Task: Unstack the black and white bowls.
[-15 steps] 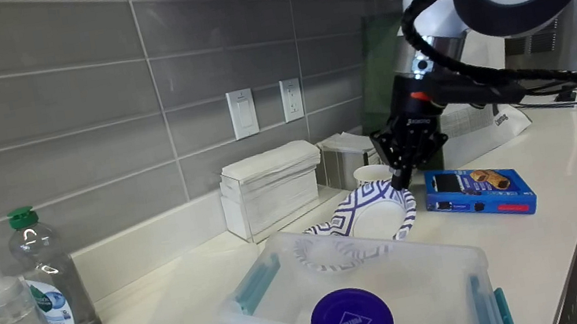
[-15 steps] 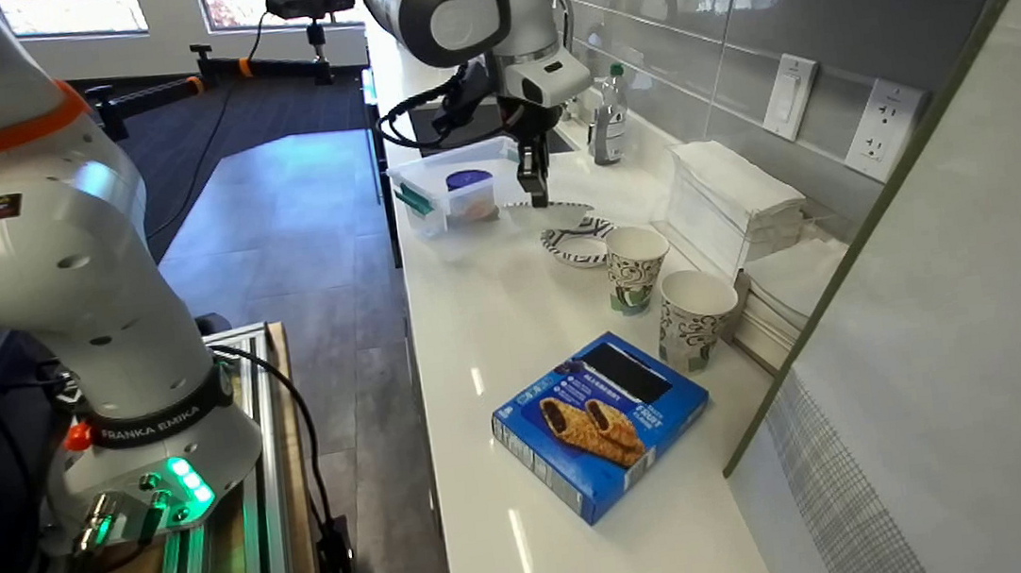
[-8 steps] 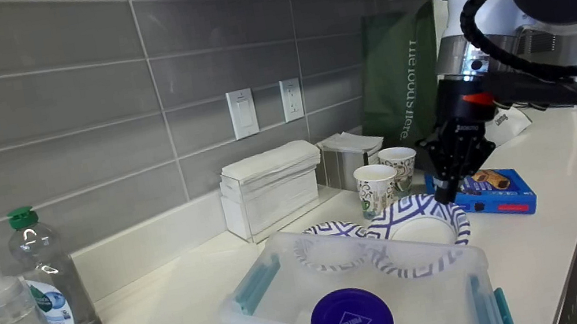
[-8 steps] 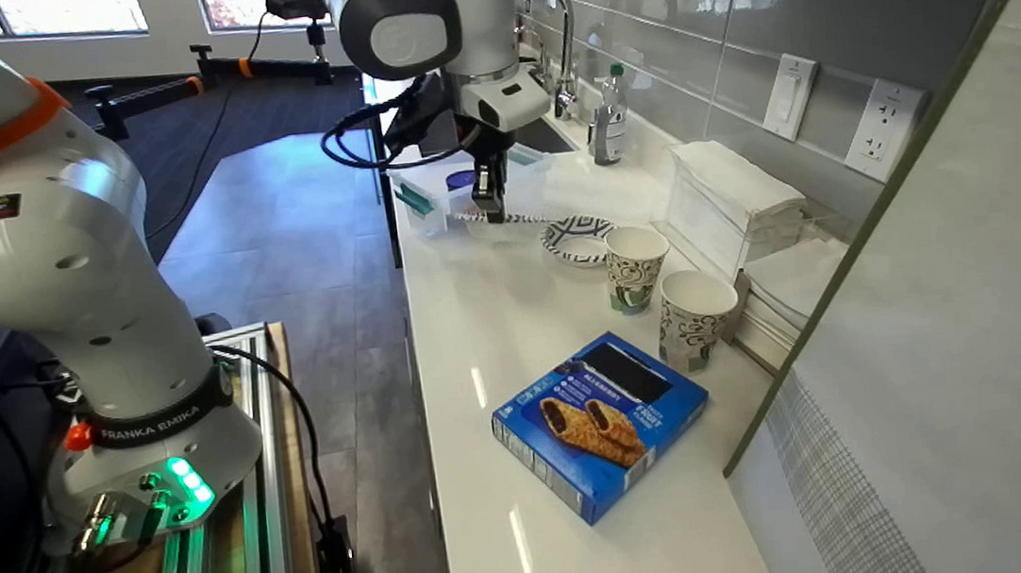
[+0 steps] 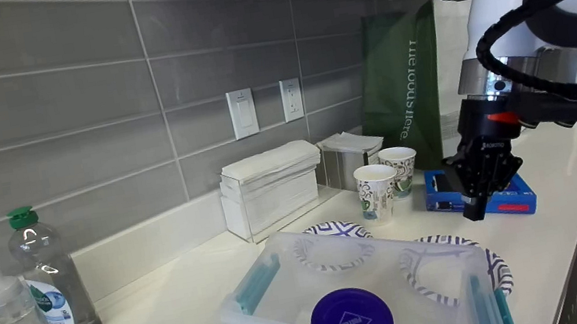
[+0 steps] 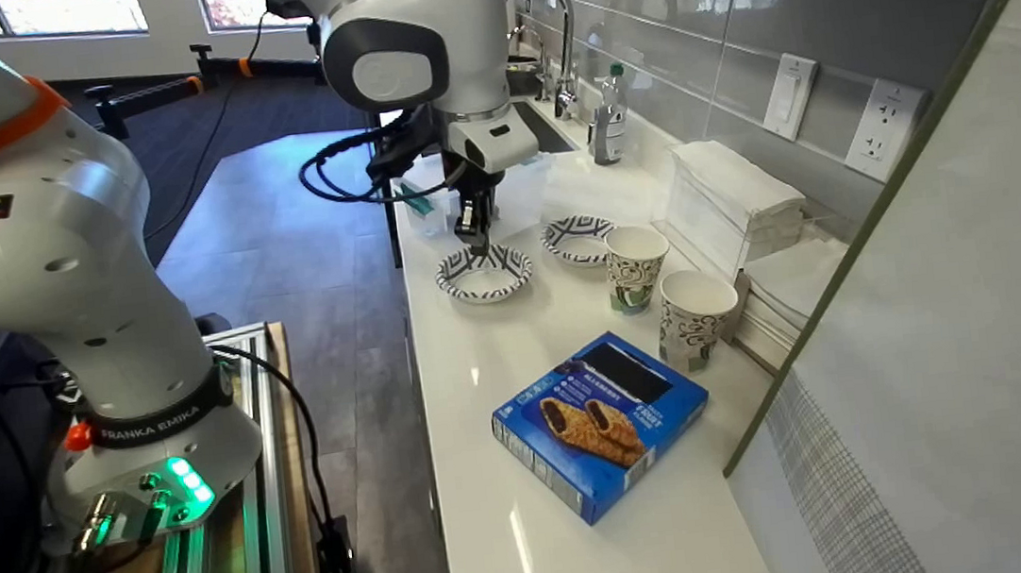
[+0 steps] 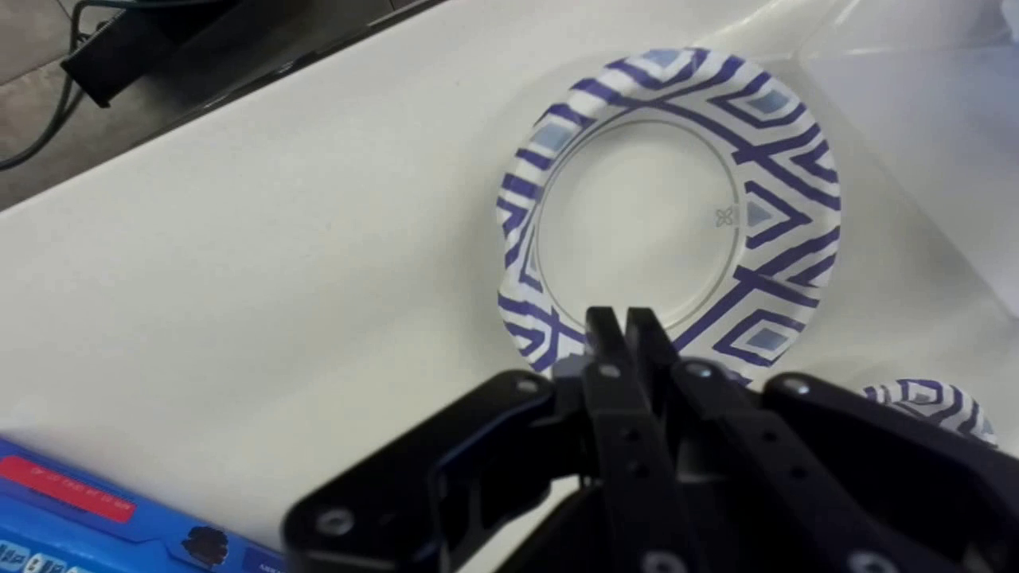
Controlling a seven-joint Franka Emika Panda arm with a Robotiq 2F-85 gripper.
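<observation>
Gripper [image 7: 622, 317] showed at lower centre of the wrist view, jaws slightly apart, a narrow gap between them. Bowl A [image 7: 641, 211] sat upright beneath, upper centre-right of that frame; in an exterior view the fingertips [image 5: 474, 210] hung above it, clear of the rim. In an exterior view, bowl B [image 6: 579, 248] sat upright just right of centre, a strip of counter [image 6: 531, 341] visible between the two bowls. A patterned cup [image 6: 636, 275] overlapped bowl B's edge there; contact could not be told. The blue box [image 6: 601, 424] lay at lower centre-right.
</observation>
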